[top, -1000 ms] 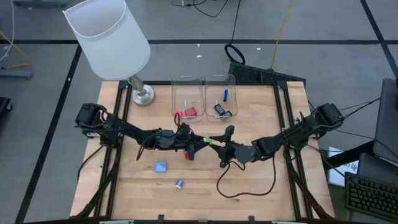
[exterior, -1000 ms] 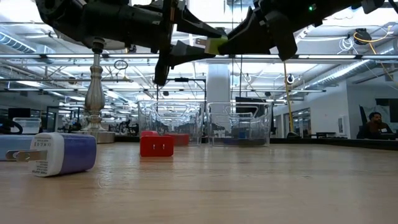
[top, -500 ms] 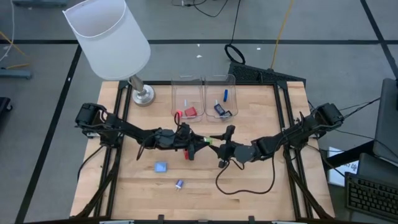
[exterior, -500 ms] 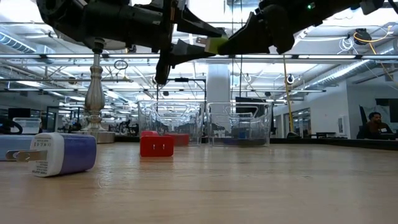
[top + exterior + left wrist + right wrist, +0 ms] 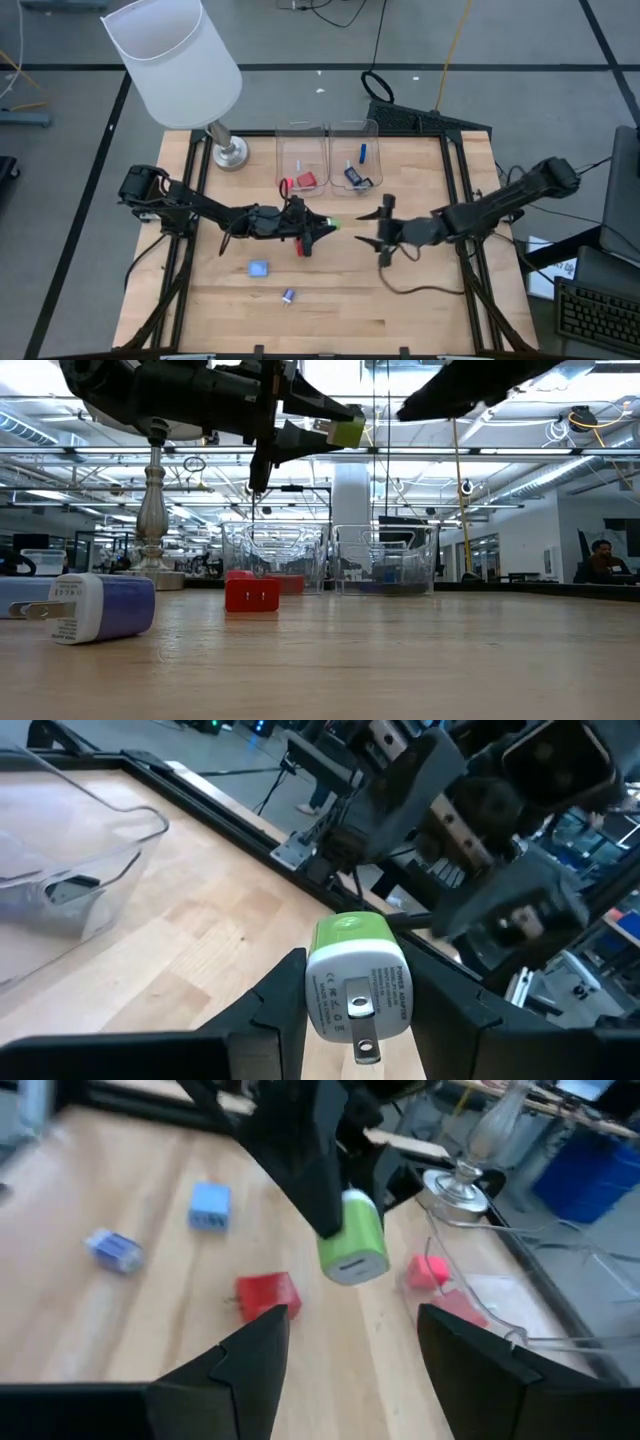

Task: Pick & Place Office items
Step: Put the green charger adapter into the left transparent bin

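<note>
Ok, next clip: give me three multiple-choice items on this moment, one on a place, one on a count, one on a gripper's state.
1. Where is the green charger?
A. in a bin
B. between the left gripper's fingers
C. on the table

2. How many clear bins stand by the lamp?
A. one
B. two
C. three

3. The right gripper is:
A. open, holding nothing
B. shut on the red charger
C. shut on the lamp

Key: 1 B, the left gripper clamps it above the table. 2 B, they stand side by side. 3 A, its fingers are spread apart with nothing between.
</note>
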Tool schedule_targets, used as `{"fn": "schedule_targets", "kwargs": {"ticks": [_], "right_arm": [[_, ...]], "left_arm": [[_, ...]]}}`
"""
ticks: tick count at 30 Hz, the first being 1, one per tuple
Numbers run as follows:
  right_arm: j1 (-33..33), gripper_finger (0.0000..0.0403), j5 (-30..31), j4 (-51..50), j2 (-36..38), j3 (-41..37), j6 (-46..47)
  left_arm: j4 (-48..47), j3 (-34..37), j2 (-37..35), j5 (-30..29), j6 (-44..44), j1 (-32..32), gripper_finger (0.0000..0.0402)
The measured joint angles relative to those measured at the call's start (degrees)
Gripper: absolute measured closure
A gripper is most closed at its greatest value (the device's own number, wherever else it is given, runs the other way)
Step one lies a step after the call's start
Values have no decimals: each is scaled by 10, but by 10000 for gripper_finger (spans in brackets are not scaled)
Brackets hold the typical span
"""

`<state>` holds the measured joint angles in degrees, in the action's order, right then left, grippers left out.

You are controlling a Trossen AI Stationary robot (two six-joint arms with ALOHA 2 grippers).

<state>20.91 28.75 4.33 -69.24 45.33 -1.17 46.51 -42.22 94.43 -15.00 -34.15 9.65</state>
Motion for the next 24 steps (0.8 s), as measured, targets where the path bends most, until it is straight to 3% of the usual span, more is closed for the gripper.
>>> {"fn": "schedule_targets", "kwargs": {"ticks": [6, 10, 12, 21, 24], "right_arm": [[1, 197, -2, -6, 133, -66, -11], [-3, 194, 8, -2, 226, -119, -119], [-3, 193, 16, 5, 266, -151, -128], [-3, 197, 9, 14, 382, -253, 12], [-3, 195, -35, 15, 403, -271, 31]], "left_arm": [[0, 0, 0, 0, 0, 0, 267], [1, 0, 0, 0, 8, 0, 267], [6, 0, 0, 0, 13, 0, 267], [18, -4, 0, 28, 14, -34, 267], [18, -11, 0, 58, 15, -50, 267]]}}
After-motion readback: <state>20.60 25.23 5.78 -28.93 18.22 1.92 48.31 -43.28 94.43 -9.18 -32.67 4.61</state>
